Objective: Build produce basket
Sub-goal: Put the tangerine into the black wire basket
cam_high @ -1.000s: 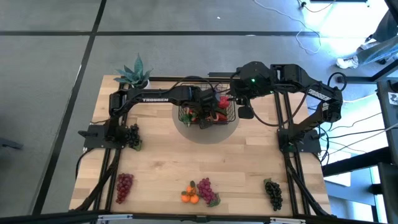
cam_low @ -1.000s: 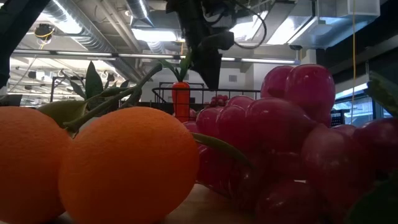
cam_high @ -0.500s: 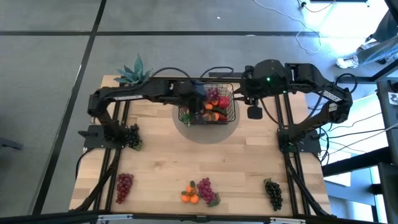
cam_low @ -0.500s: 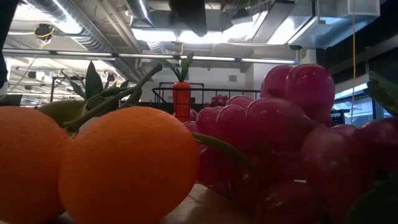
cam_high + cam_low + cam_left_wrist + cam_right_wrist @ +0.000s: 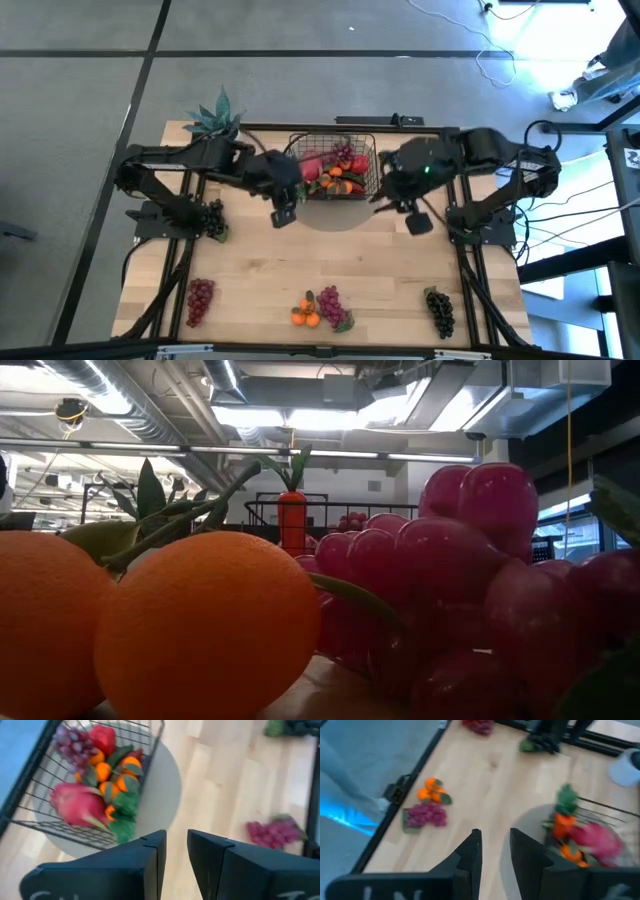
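I see my left gripper (image 5: 173,851) and right gripper (image 5: 495,851) empty, fingers narrowly apart, flanking the black wire-mesh basket (image 5: 366,176) of toy produce (image 5: 334,172).

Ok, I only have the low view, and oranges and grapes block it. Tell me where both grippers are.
Observer: The left gripper hangs over the table just off the basket's left corner. The right gripper is off its right side.
Operator: Tell me what they carry.
Observer: Nothing. In each wrist view the fingers stand slightly apart with only table between them.
Operator: List what lies loose.
Observer: Red grapes, oranges beside purple grapes, and dark grapes lie along the front edge. Another dark bunch sits by the left arm's base.
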Robot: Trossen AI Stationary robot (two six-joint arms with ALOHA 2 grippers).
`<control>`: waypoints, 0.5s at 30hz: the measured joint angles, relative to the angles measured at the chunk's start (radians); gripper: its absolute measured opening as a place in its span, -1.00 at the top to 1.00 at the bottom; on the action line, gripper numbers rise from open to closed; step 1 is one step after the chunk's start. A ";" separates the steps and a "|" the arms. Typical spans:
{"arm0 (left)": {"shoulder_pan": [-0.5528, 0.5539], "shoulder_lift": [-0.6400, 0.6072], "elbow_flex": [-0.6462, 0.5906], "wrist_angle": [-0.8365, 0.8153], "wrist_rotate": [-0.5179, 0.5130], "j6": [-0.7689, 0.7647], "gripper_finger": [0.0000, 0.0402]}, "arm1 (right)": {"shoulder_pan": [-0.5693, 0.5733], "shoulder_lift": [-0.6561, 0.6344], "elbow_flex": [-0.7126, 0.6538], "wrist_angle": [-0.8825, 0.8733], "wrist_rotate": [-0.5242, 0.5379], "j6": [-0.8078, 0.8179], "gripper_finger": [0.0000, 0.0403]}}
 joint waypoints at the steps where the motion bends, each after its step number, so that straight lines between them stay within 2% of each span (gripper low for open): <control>1: -0.019 -0.008 0.000 0.000 0.000 -0.014 0.67 | 0.019 0.009 0.000 0.007 0.000 0.002 0.57; 7: -0.130 -0.016 0.000 -0.007 0.000 -0.020 0.67 | 0.118 0.081 -0.001 0.076 -0.001 0.047 0.57; 15: -0.286 -0.014 -0.001 -0.009 -0.001 -0.072 0.67 | 0.188 0.190 -0.001 0.141 0.000 0.154 0.57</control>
